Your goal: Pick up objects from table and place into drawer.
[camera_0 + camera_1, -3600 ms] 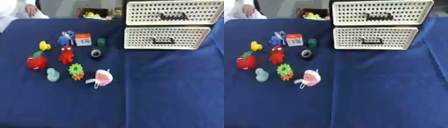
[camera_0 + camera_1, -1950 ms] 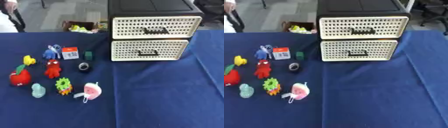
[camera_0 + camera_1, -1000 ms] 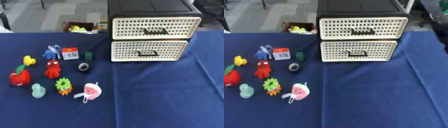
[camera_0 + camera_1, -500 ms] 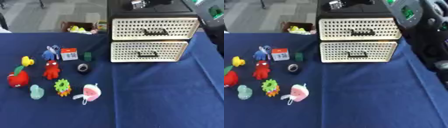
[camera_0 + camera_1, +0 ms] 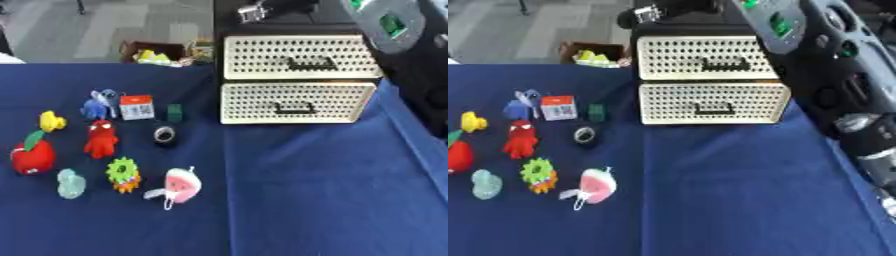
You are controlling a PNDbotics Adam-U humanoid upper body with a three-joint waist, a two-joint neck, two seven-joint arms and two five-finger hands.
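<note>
**Nothing in the drawer yet; the right arm reaches toward the cabinet**

By the look of things, the task has barely begun. Both drawers of the white perforated cabinet (image 5: 297,85) are closed, the upper drawer (image 5: 302,57) and the lower drawer (image 5: 293,102) alike, so one must be pulled out before anything can go in. All the toys lie on the blue table (image 5: 332,200), down and well to the left of the arm: a red apple (image 5: 31,156), a red octopus figure (image 5: 101,139), a yellow duck (image 5: 52,121), a blue figure (image 5: 99,103), a small white and red box (image 5: 136,107), a dark green cube (image 5: 174,112), a black ring (image 5: 164,135), a pale green piece (image 5: 69,183), a green and orange gear toy (image 5: 123,173) and a pink round toy (image 5: 181,184).

The right arm (image 5: 833,75) comes in from the upper right and stretches up past the cabinet's right side. A dark shape with a silver part (image 5: 667,10) above the cabinet top may be its hand; whether the fingers are spread or curled cannot be told. The left hand shows in neither view.
</note>
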